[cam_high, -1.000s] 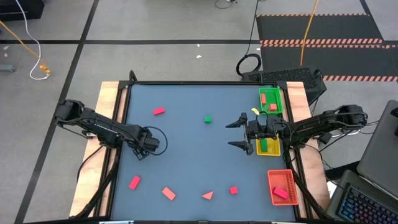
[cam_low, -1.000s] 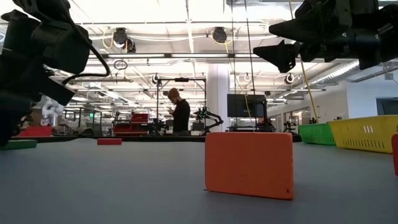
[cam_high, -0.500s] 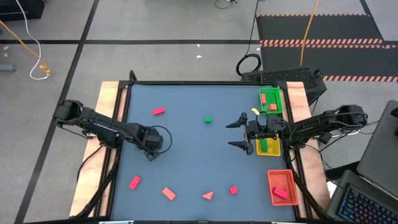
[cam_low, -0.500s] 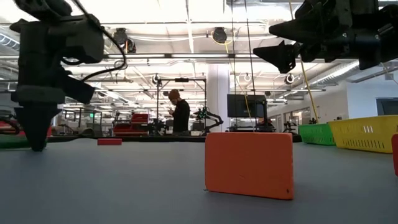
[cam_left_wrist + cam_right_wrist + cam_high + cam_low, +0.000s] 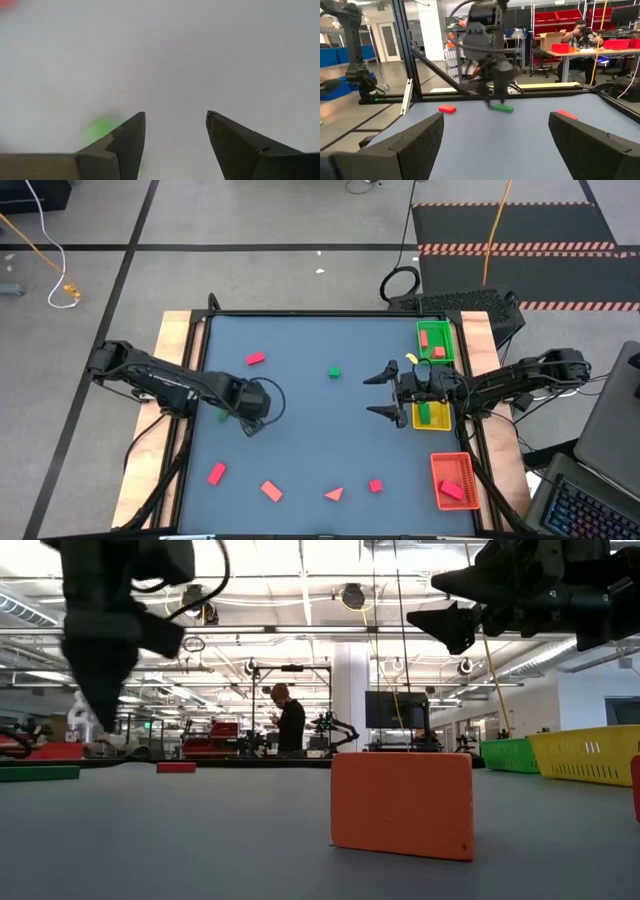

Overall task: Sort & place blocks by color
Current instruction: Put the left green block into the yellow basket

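The left pincer point(image 5: 250, 420) hangs above the left half of the counter point(image 5: 300, 430), its fingers point(image 5: 127, 145) parted and holding nothing; a green block point(image 5: 501, 107) lies on the counter just beside it. The right pincer point(image 5: 380, 392) hovers wide apart near the yellow tray point(image 5: 432, 416). Red blocks point(image 5: 271, 491) lie scattered along the near side, 1 more red block point(image 5: 255, 359) and a small green cube point(image 5: 334, 371) farther back.
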Motion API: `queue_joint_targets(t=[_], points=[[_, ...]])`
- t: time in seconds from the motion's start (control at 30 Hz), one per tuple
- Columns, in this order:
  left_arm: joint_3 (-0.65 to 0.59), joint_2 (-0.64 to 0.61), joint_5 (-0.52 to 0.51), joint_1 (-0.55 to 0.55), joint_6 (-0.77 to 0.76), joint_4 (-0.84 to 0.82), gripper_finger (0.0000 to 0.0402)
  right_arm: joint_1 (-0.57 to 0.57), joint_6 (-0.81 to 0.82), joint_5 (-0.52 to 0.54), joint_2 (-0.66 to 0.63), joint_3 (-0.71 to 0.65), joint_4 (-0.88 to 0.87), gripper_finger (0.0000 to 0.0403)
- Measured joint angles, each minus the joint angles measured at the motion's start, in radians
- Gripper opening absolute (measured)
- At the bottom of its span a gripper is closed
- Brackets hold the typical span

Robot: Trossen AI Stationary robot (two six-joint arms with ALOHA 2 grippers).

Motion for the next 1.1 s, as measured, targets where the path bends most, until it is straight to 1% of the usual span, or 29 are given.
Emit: queue_joint_targets(t=[0.07, 0.1, 0.17, 0.2, 0.27, 0.47, 0.63, 0.73, 0.9, 0.93, 1.0, 1.1], points=[[0.024, -0.002, -0.052, 0.007, -0.092, -0.143, 0.0214, 0.0, 0.0, 0.0, 0.0, 0.0, -0.001, 0.0352], [0.025, -0.002, -0.06, 0.014, -0.14, -0.194, 0.0214, 0.0, 0.0, 0.0, 0.0, 0.0, -0.002, 0.0352], [0.005, -0.001, -0.054, 0.023, -0.223, -0.272, 0.0214, 0.001, 0.0, 0.0, 0.0, 0.0, -0.002, 0.0352], [-0.01, -0.001, -0.046, 0.028, -0.251, -0.279, 0.0214, 0.001, 0.0, 0.0, 0.0, 0.0, -0.001, 0.0352], [-0.054, -0.002, -0.021, 0.035, -0.276, -0.236, 0.0214, 0.001, 0.001, -0.001, 0.0, 0.0, -0.002, 0.0352], [-0.197, 0.0, 0.055, 0.071, -0.269, -0.068, 0.0214, 0.002, 0.0, -0.006, 0.0, 0.0, -0.007, 0.0352], [-0.261, -0.004, 0.069, 0.096, -0.246, 0.008, 0.0214, 0.002, 0.0, -0.006, 0.0, 0.0, -0.005, 0.0352], [-0.282, -0.007, 0.077, 0.106, -0.2, 0.055, 0.0214, 0.002, 0.0, -0.006, 0.0, 0.0, -0.005, 0.0352], [-0.259, -0.001, 0.073, 0.112, -0.181, 0.042, 0.0211, 0.002, 0.0, -0.005, 0.0, 0.001, -0.005, 0.0352], [-0.254, 0.0, 0.072, 0.112, -0.176, 0.037, 0.0205, 0.002, 0.0, -0.005, 0.0, 0.001, -0.004, 0.0352], [-0.247, 0.0, 0.071, 0.112, -0.16, 0.049, 0.018, 0.002, -0.001, 0.004, 0.0, 0.001, -0.003, 0.0352], [-0.236, -0.001, 0.065, 0.114, -0.128, 0.105, 0.0118, 0.002, -0.006, 0.038, 0.0, 0.001, -0.001, 0.0352]])
